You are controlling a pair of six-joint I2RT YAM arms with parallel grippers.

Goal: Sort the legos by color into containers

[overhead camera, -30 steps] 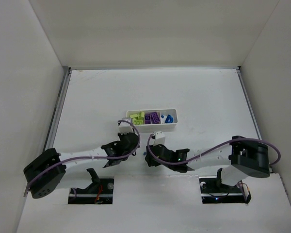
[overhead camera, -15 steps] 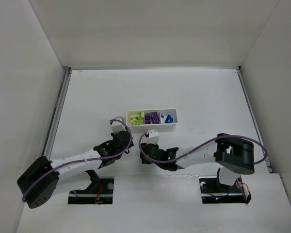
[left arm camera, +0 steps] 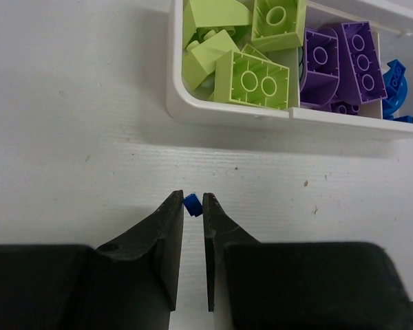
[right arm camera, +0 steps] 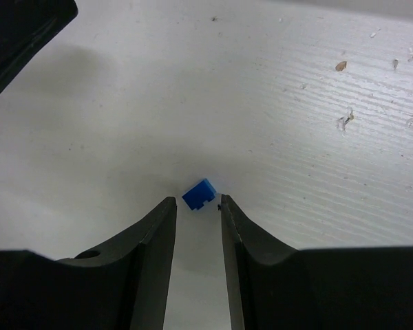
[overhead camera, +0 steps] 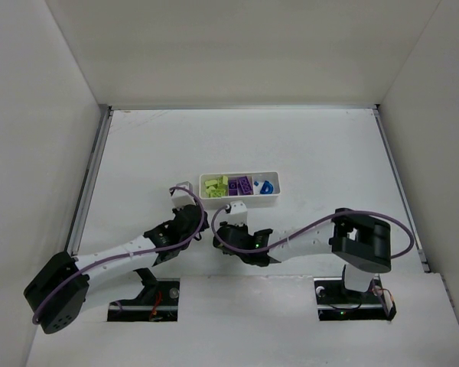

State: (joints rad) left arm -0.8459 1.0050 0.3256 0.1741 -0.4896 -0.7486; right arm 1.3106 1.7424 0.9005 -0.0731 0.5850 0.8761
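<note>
The white three-part tray point(overhead camera: 241, 203) holds yellow-green legos point(left arm camera: 251, 79) on the left, purple legos point(left arm camera: 337, 58) in the middle and blue ones point(left arm camera: 394, 79) on the right. My left gripper point(left arm camera: 193, 199) hovers just short of the tray's near left corner point(left arm camera: 193, 113). It is shut on a tiny blue lego point(left arm camera: 191, 204) at its fingertips. My right gripper point(right arm camera: 197, 199) is slightly open and low over the table. A second small blue lego point(right arm camera: 198, 194) lies on the table just past its fingertips. In the top view the left gripper point(overhead camera: 201, 227) and the right gripper point(overhead camera: 218, 232) are close together.
White walls enclose the table on the left, back and right. The left gripper's dark body point(right arm camera: 20, 31) fills the upper left of the right wrist view. Purple cables loop over both wrists. The table's near edge runs just behind the grippers.
Both arms have swung to the left. The left gripper has drawn back a little from the tray. The right gripper has come across toward the left gripper.
</note>
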